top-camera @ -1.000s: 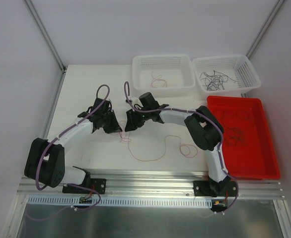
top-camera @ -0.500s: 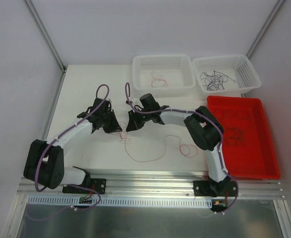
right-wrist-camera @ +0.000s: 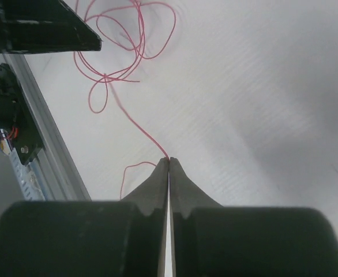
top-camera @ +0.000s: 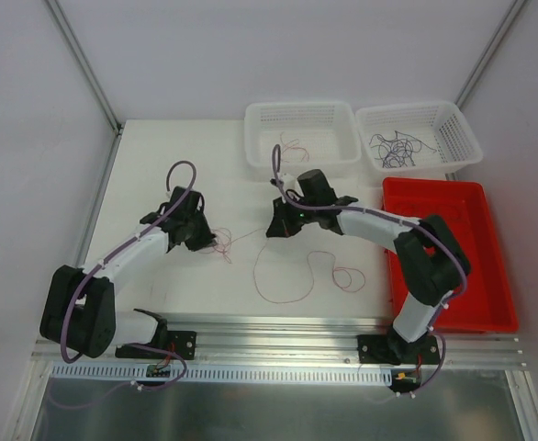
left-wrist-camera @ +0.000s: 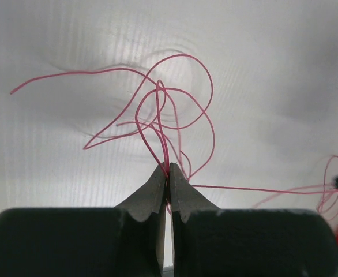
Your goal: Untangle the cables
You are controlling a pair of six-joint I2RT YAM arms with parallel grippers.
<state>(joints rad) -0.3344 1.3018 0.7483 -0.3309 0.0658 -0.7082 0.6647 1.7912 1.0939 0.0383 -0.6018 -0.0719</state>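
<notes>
The red cables (top-camera: 222, 246) lie knotted mid-way across the table (top-camera: 159, 170), with the left gripper (left-wrist-camera: 168, 173) pinched on the knot and the right gripper (right-wrist-camera: 168, 160) clamped on one strand, so I would pull apart slowly, sideways, with both grips firm.

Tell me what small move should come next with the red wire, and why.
Probably ease the right gripper a little away from the left gripper: both are shut on the red wire, and its tangle by the left gripper shows crossed loops.
</notes>
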